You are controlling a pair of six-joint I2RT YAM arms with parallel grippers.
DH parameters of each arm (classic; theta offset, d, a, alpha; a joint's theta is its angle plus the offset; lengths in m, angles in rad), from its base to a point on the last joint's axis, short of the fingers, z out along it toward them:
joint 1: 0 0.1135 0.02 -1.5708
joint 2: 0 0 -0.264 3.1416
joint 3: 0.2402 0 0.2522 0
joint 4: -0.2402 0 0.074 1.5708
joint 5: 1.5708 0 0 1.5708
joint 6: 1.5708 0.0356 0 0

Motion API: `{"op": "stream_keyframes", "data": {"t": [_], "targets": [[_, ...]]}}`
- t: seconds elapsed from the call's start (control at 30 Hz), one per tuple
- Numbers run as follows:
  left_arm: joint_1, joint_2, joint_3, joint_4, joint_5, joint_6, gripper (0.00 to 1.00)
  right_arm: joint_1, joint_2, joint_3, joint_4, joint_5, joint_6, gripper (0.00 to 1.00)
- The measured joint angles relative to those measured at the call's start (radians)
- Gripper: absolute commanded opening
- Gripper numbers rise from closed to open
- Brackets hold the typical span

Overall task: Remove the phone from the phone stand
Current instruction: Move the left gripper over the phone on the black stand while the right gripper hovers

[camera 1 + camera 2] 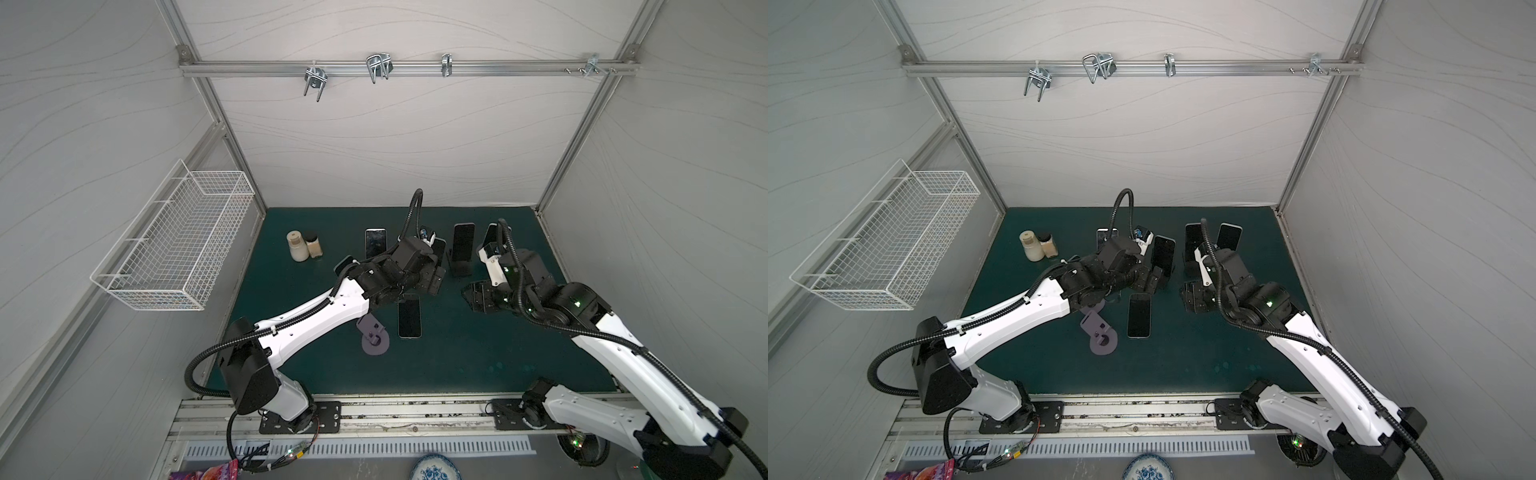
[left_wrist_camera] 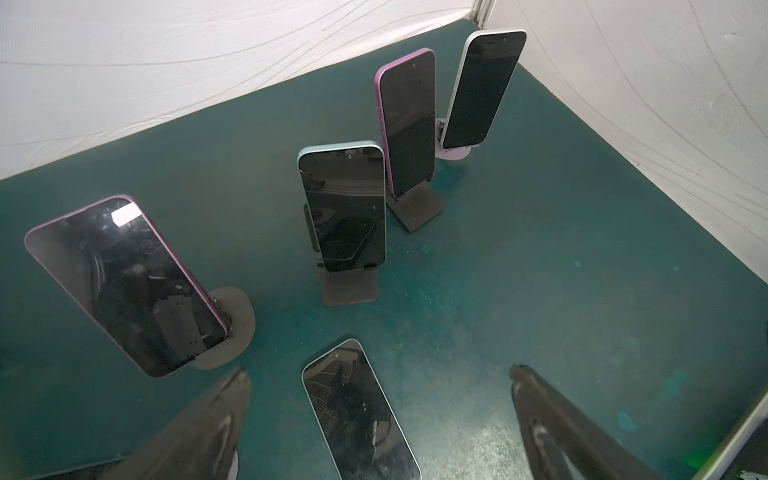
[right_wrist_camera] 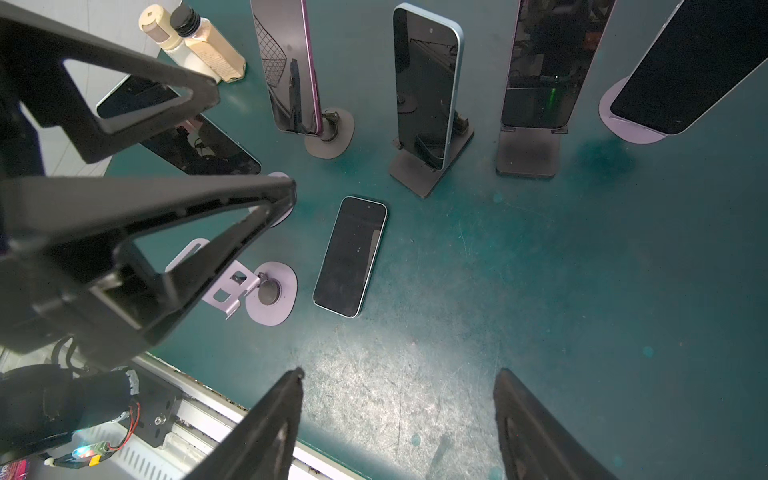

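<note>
Several phones point(image 2: 340, 208) in stands point(image 2: 351, 286); 1 flat phone point(image 2: 357, 411); left fingers point(image 2: 199, 428), right fingers point(image 3: 266, 428) spread.

Flat phone point(image 1: 409, 319): black screen, pale blue rim, face up on the green mat, mid-table, long axis running near to far. Empty lilac stand point(image 1: 376, 344): round base, tilted cradle, just left of it, not touching. Farther back, blue-rimmed phone point(image 2: 341, 208) leans upright on black stand point(image 2: 351, 286). Purple-rimmed phone point(image 2: 405, 124) is propped to its right. Silver phone point(image 2: 482, 89) is farthest right.

No legible text anywhere; bottle point(image 3: 210, 52) label perhaps printed, too blurred.
</note>
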Motion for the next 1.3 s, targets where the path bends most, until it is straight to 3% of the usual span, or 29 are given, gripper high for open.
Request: {"op": "stream_keyframes", "data": {"t": [0.6,1.3], "targets": [[0.005,0.201,0.078,0.159,-0.041,0.104,0.99,-0.009,0.001,-0.04,0.029,0.018,-0.007,0.75],[0.043,0.23,0.078,0.248,-0.046,0.087,0.98,0.0,0.004,-0.066,0.035,0.074,-0.021,0.75]]}}
